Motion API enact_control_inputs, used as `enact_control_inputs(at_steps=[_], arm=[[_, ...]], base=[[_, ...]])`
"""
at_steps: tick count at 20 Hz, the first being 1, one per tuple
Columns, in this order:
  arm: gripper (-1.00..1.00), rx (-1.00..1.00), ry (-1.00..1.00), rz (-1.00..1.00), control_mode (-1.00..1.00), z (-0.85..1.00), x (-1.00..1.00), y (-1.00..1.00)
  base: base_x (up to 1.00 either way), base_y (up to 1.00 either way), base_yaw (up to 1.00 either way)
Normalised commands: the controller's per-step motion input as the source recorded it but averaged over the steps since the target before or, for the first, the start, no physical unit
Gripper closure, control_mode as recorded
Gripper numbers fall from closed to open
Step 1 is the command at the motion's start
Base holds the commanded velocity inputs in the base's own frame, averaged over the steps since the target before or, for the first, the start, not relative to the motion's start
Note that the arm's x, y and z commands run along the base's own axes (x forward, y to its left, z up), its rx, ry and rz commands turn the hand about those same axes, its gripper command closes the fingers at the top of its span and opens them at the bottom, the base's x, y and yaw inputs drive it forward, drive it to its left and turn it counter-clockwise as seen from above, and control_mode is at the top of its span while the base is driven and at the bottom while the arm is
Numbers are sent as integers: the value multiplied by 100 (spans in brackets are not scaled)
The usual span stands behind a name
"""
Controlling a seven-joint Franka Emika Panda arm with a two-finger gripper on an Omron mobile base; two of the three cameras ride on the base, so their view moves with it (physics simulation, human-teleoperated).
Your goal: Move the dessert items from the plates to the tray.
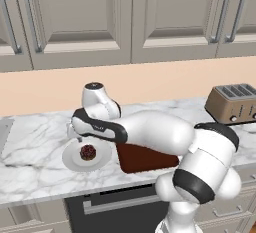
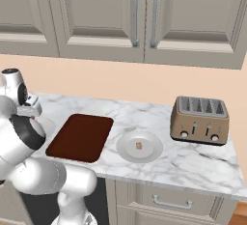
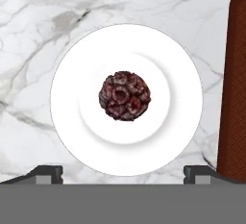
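From the hand camera I look straight down on a white plate (image 3: 126,100) sitting mid-frame on the marble counter (image 3: 29,35), and the dark cupcake ball (image 3: 125,96) rests right in the plate's shallow centre; it is maroon-brown, round and knobbly, with small glossy lumps all over. My gripper (image 3: 124,172) hangs above it with the jaws spread wide and nothing between them, the two finger tips (image 3: 45,172) sitting at the bottom edge on either side of the plate's rim. The reddish-brown tray (image 3: 234,83) runs down the right edge of that view, just beside the plate. In the right base view I see the second plate (image 2: 140,147) at centre frame, right of the tray, carrying the tiny tan morsel (image 2: 139,146), with the toaster (image 2: 199,119) further right
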Motion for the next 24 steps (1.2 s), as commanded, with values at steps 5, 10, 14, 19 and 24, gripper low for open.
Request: enact_control_inputs(at_steps=[5,10,14,19,24], arm=[[-100,0,0,0,-100,-9,25,3],[-100,0,2,0,-100,-20,5,0],[-100,0,1,0,-100,-39,8,0],[-100,0,0,0,-100,-28,18,0],[-100,0,0,0,-100,-10,17,9]], base=[[0,0,0],[0,0,0],[0,0,0],[0,0,0],[0,0,0]])
